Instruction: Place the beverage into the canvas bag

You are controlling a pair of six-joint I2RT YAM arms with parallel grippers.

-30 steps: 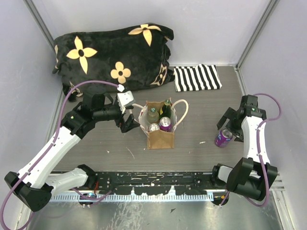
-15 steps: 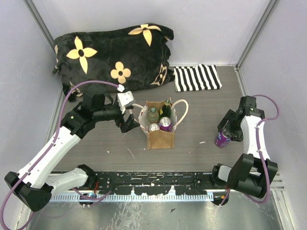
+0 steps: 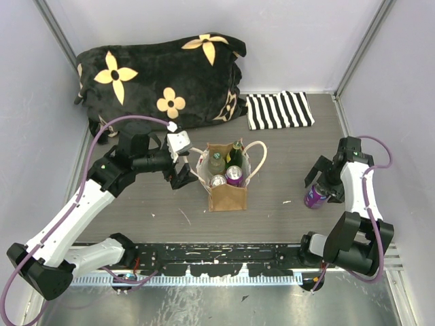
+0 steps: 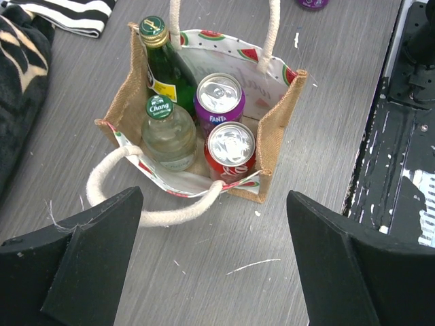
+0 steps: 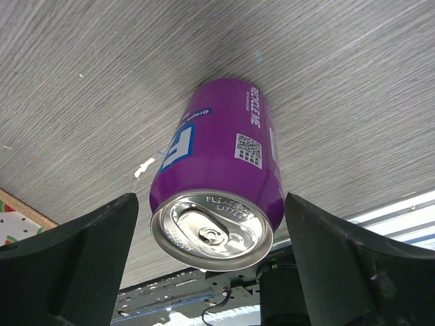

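The tan canvas bag (image 3: pixel 228 197) stands upright mid-table with cream rope handles. In the left wrist view the bag (image 4: pixel 275 136) holds a green bottle (image 4: pixel 163 64), a clear Chang bottle (image 4: pixel 166 132), a purple Fanta can (image 4: pixel 219 95) and a red can (image 4: pixel 231 146). A loose purple can (image 3: pixel 315 197) stands on the table at the right. My right gripper (image 3: pixel 323 183) is open, and its fingers flank this can (image 5: pixel 224 170) with gaps on both sides (image 5: pixel 212 268). My left gripper (image 3: pixel 180 174) is open and empty, just left of the bag's near handle (image 4: pixel 214 272).
A black flowered cushion (image 3: pixel 160 78) lies at the back left. A black-and-white striped cloth (image 3: pixel 279 110) lies at the back right. The black mounting rail (image 3: pixel 224 261) runs along the near edge. Grey walls close in both sides.
My right gripper has shifted slightly lower around the loose purple can. The left arm and the bag have not moved.
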